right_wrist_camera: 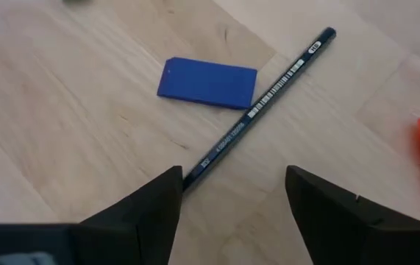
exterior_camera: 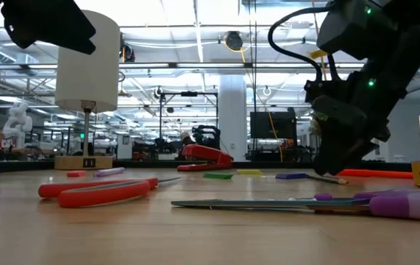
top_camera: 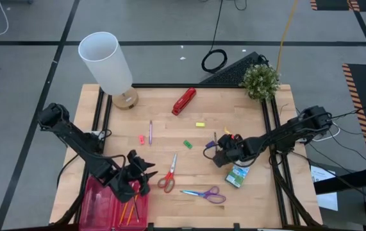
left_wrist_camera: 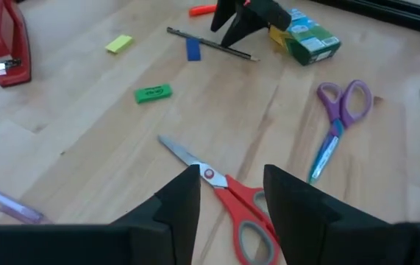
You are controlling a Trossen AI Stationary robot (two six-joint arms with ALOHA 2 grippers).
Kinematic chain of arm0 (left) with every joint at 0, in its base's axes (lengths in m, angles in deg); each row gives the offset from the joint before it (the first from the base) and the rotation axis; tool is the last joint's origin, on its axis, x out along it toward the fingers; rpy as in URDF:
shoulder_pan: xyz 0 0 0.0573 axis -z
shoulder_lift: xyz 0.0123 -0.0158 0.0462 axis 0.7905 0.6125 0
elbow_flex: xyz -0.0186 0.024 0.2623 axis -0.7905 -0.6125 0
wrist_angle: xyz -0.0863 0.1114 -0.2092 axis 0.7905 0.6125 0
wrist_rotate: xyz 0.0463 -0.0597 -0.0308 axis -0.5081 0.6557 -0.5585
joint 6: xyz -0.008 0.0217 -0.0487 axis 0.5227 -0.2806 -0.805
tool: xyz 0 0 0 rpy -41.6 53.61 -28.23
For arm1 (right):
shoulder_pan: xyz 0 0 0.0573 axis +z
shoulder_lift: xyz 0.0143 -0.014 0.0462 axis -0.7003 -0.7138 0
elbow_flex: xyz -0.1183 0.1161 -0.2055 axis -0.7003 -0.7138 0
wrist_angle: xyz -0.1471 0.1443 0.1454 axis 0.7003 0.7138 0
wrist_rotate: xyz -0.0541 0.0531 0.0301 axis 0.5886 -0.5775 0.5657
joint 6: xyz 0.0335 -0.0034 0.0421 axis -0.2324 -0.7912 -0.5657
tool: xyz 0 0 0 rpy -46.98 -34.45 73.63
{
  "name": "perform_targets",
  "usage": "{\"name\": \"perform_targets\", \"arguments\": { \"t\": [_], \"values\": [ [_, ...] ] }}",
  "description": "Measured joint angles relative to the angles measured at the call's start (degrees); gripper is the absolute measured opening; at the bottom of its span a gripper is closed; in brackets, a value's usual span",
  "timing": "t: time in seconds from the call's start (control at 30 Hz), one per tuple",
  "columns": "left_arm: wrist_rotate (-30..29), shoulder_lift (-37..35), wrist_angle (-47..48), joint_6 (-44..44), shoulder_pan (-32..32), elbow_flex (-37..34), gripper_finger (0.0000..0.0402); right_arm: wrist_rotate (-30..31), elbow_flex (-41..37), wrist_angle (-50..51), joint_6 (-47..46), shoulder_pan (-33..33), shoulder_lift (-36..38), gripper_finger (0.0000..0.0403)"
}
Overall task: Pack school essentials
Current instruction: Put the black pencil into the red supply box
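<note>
Dark pencil (right_wrist_camera: 257, 110) lying just ahead of right gripper (right_wrist_camera: 232, 199), fingers spread, empty; risking rolling away, or nudging eraser (right_wrist_camera: 207, 83) beside.

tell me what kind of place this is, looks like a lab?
Probably a robotics lab or workshop: the low view shows a big open hall with ceiling strip lights, a small white humanoid robot and equipment racks behind the wooden table.

red scissors (top_camera: 168, 177) | purple scissors (top_camera: 206, 194) | blue eraser (right_wrist_camera: 207, 82) | green eraser (left_wrist_camera: 153, 93) | pink bin (top_camera: 99, 204)
</note>
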Motion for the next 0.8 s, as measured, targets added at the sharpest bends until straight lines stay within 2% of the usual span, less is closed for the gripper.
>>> {"name": "perform_targets", "arguments": {
  "t": [0.43,0.6,0.8],
  "values": [
    [0.0,0.0,-0.1,0.5,-0.7,0.0,0.0152,0.3,0.0,3.0,0.6,-0.9,-0.5,0.0160],
    [0.0,0.0,-0.1,0.5,-0.7,0.0,0.0152,0.4,0.1,5.2,-1.0,-1.2,-0.4,0.0111],
    [0.0,0.0,-0.2,0.4,-0.7,0.0,0.0152,-0.9,-1.4,4.8,-2.2,-2.3,-0.2,0.0032]
  ]
}}
